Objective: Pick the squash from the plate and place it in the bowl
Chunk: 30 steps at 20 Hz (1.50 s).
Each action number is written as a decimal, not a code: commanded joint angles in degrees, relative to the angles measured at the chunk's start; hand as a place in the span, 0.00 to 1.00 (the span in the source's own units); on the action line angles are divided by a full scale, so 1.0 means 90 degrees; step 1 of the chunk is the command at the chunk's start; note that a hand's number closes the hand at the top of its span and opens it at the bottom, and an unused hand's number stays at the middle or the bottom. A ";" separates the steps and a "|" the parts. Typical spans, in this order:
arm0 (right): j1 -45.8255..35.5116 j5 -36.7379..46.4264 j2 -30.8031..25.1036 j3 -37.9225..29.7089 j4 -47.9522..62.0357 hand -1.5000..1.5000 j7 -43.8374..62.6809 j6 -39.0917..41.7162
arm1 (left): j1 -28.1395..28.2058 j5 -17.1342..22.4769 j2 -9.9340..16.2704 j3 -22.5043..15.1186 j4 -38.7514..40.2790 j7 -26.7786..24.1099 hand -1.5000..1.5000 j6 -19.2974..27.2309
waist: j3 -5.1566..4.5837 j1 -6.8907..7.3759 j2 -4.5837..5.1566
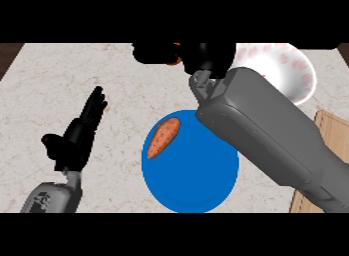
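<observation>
Half done, I judge: my right hand [183, 57] curls round something orange, likely the squash, beside the bowl [291, 70], not yet released; left hand [81, 132] rests spread.

single head view, looking steeply down onto the tabletop [73, 65] from above and behind the forearms, which enter from the lower edge. the right forearm [280, 140] sits close to the lens and fills much of the right half; the blue plate [199, 175] lies near centre, the white bowl [288, 65] at upper right.
</observation>
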 commanded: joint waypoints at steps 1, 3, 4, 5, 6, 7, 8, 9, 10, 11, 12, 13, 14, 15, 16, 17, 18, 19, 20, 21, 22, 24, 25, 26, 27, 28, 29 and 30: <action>-0.0499 -0.0127 -0.0317 -0.0687 0.0482 1.00 -0.0117 0.0638 | 0.0052 0.0045 0.0090 0.0125 -0.0077 0.0153 0.50 -0.0091 | 0.0001 0.0026 0.0008; -0.0398 -0.0051 -0.0203 -0.0721 0.0786 1.00 -0.0386 0.0648 | -0.0168 -0.0038 -0.0085 0.0083 -0.0011 0.0205 0.50 0.0011 | 0.0001 0.0013 0.0014; -0.0330 -0.0262 -0.0277 -0.1026 0.0809 1.00 -0.0573 0.0509 | -0.0386 -0.0164 -0.0146 0.0039 0.0193 0.0167 0.50 0.0055 | 0.0002 -0.0004 0.0022; -0.0423 -0.0344 -0.0375 -0.1110 0.0738 1.00 -0.0442 0.0837 | 0.0007 -0.0341 -0.0345 -0.0187 -0.0024 0.0001 0.50 0.0256 | 0.0002 0.0005 0.0008; -0.0437 -0.0096 -0.0215 -0.0989 0.1163 1.00 -0.0555 0.0692 | 0.0199 0.0008 0.0035 0.0210 0.0204 -0.0431 0.50 -0.0229 | -0.0002 0.0040 0.0022; -0.0536 -0.0241 -0.0768 -0.1129 0.1306 1.00 -0.0710 0.1086 | 0.0061 -0.0164 -0.0124 -0.0043 -0.0091 0.0071 0.50 0.0008 | 0.0002 0.0039 0.0019; -0.0332 -0.0013 -0.0794 -0.0920 0.1204 1.00 -0.0464 0.1196 | 0.0077 -0.0096 -0.0073 0.0144 0.0188 -0.0224 0.50 -0.0045 | -0.0001 -0.0019 0.0011; -0.0358 0.0080 -0.0648 -0.0939 0.1804 1.00 -0.0747 0.0967 | 0.0293 -0.0189 -0.0079 -0.0103 -0.0147 -0.0201 0.50 -0.0117 | -0.0001 0.0086 0.0030; -0.0031 0.0157 -0.0737 -0.0933 0.1533 1.00 -0.0698 0.0944 | 0.0104 -0.0078 -0.0056 0.0049 -0.0312 0.0177 0.50 -0.0067 | 0.0003 0.0018 0.0008; -0.0363 0.0158 -0.0871 -0.0965 0.2052 1.00 -0.0964 0.1168 | 0.0045 -0.0105 0.0041 0.0082 0.0015 -0.0049 0.50 -0.0216 | -0.0001 0.0061 0.0041; -0.0565 0.0379 -0.0816 -0.0855 0.2340 1.00 -0.0748 0.1288 | -0.0152 -0.0072 -0.0112 0.0043 -0.0118 0.0248 0.50 -0.0093 | -0.0002 0.0079 0.0040; -0.0156 0.0342 -0.1003 -0.0844 0.2575 1.00 -0.1296 0.1115 | -0.0164 -0.0107 -0.0187 0.0068 0.0245 -0.0074 0.50 -0.0084 | -0.0002 0.0063 0.0083; -0.0096 0.0206 -0.1092 -0.0984 0.2392 1.00 -0.1518 0.1287 | -0.0140 -0.0190 -0.0232 0.0025 0.0171 0.0026 0.50 -0.0008 | 0.0002 0.0020 0.0038; -0.0055 0.0341 -0.1172 -0.1037 0.2725 1.00 -0.1676 0.1081 | -0.0257 -0.0026 -0.0040 0.0240 0.0089 0.0202 0.50 -0.0146 | 0.0002 0.0056 0.0049; 0.0077 0.0436 -0.1143 -0.1036 0.2877 1.00 -0.1691 0.0992 | -0.0127 -0.0246 -0.0157 0.0001 -0.0032 0.0140 0.50 -0.0033 | 0.0003 0.0058 0.0041; 0.0216 0.0360 -0.1326 -0.1164 0.2619 1.00 -0.1755 0.1148 | 0.0056 -0.0144 -0.0074 0.0061 -0.0252 0.0152 0.50 -0.0147 | 0.0004 0.0023 0.0014; -0.0022 0.0261 -0.1315 -0.1423 0.3013 1.00 -0.2006 0.1068 | -0.0397 -0.0379 -0.0362 0.0002 0.0356 0.0049 0.50 0.0113 | 0.0003 0.0019 0.0043; 0.0292 0.0328 -0.1237 -0.1423 0.2979 1.00 -0.2033 0.0921 | 0.0138 -0.0172 -0.0149 0.0101 -0.0042 -0.0108 0.50 -0.0147 | 0.0003 0.0042 0.0026; 0.0065 0.0452 -0.1277 -0.1511 0.3307 1.00 -0.2018 0.0886 | -0.0022 -0.0261 -0.0200 0.0090 0.0175 -0.0262 0.50 -0.0133 | 0.0002 0.0051 0.0037; 0.0473 0.0352 -0.1354 -0.1570 0.3384 1.00 -0.2437 0.0668 | -0.0038 -0.0226 -0.0208 0.0115 -0.0007 -0.0016 0.50 -0.0072 | 0.0005 0.0054 0.0040; 0.0562 0.0412 -0.1321 -0.1575 0.3412 1.00 -0.2463 0.0658 | -0.0208 -0.0175 -0.0200 0.0236 0.0232 -0.0039 0.50 -0.0120 | 0.0004 0.0027 0.0037; 0.0124 0.0521 -0.1270 -0.1780 0.4314 1.00 -0.2823 0.0408 | 0.0195 -0.0208 -0.0211 0.0017 -0.0346 0.0179 0.50 -0.0145 | 0.0005 0.0164 0.0053; 0.0555 0.0446 -0.1498 -0.1801 0.4260 1.00 -0.3129 0.0381 | 0.0025 -0.0131 -0.0213 0.0155 0.0120 -0.0104 0.50 -0.0248 | 0.0005 0.0097 0.0060; 0.0419 0.0472 -0.1299 -0.1898 0.4520 1.00 -0.3106 0.0240 | -0.0455 -0.0099 -0.0094 0.0401 0.0285 0.0166 0.50 -0.0247 | 0.0005 0.0094 0.0065; 0.0613 0.0335 -0.1486 -0.2032 0.4605 1.00 -0.3478 0.0241 | -0.0022 -0.0143 -0.0219 0.0195 0.0195 -0.0113 0.50 -0.0274 | 0.0006 0.0101 0.0062; 0.0513 0.0314 -0.1421 -0.2166 0.5005 1.00 -0.3681 0.0036 | -0.0241 -0.0156 -0.0209 0.0198 0.0081 0.0097 0.50 -0.0262 | 0.0008 0.0150 0.0081; 0.0522 0.0294 -0.1359 -0.2211 0.5135 1.00 -0.3817 0.0072 | 0.0014 -0.0119 -0.0240 0.0169 0.0051 -0.0098 0.50 -0.0331 | 0.0007 0.0149 0.0072; 0.0591 0.0363 -0.1361 -0.2168 0.4689 1.00 -0.3375 0.0397 | 0.0010 -0.0382 -0.0267 0.0138 -0.0004 0.0057 0.50 -0.0088 | 0.0004 0.0047 0.0025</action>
